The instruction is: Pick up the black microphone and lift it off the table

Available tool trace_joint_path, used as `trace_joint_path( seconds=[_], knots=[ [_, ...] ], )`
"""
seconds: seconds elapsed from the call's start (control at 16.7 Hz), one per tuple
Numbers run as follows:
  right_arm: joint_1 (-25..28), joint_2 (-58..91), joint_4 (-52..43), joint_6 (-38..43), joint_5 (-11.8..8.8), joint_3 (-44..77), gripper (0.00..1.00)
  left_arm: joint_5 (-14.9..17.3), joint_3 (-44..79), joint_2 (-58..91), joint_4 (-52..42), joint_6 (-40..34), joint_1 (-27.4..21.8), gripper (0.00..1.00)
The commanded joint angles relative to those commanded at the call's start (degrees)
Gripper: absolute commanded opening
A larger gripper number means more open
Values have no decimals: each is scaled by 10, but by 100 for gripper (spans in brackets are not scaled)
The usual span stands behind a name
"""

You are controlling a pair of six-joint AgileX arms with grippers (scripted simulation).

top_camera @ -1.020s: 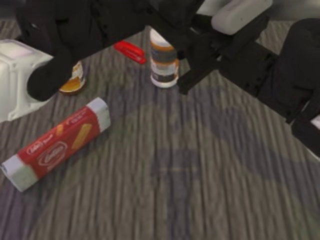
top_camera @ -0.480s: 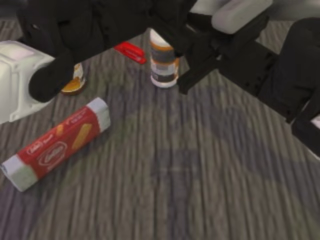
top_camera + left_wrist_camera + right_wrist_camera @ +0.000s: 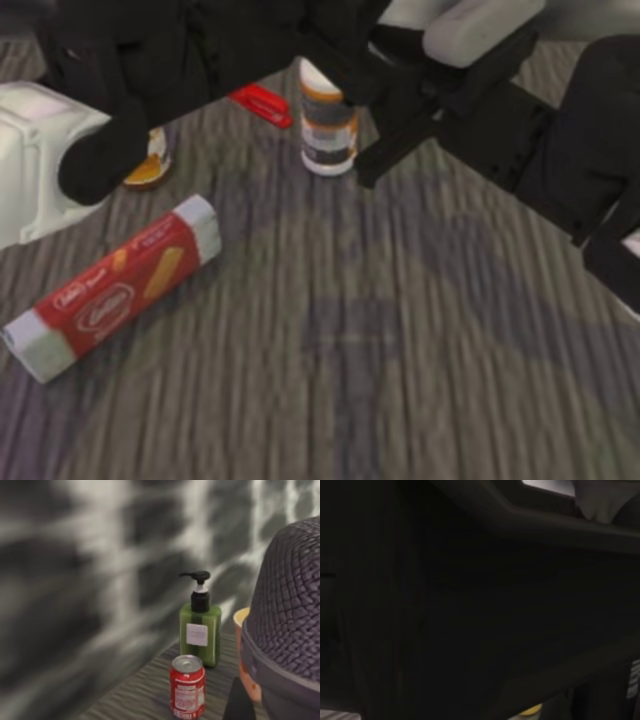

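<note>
Grey streaky table is filling the top view, and both black arms are crowding its far edge. The left arm is stretching across the far left, half covering a small orange item. The left gripper itself is hiding under all that black, so I cannot tell how wide it is standing or whether it is gripping anything.

Over to the left wrist view: the black microphone is looming right up against the lens, its round mesh head filling one side of the picture, raised above the tabletop behind it. Beyond it a green pump bottle and a red can are standing upright just beside each other.

Back on top, a red stapler is lying far centre, near an upright bottle with an orange band. A red biscuit packet is lying flat at near left.

The right arm is sitting at far right; the right gripper's opening, again, I cannot tell. The right wrist view is dark.
</note>
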Motion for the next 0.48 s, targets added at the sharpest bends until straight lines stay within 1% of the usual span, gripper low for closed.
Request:
trace_joint_path(
  seconds=[0.48],
  knots=[
    [0, 0, 0, 0, 0, 0, 75, 0, 0, 0, 0, 0, 0, 0]
  ],
)
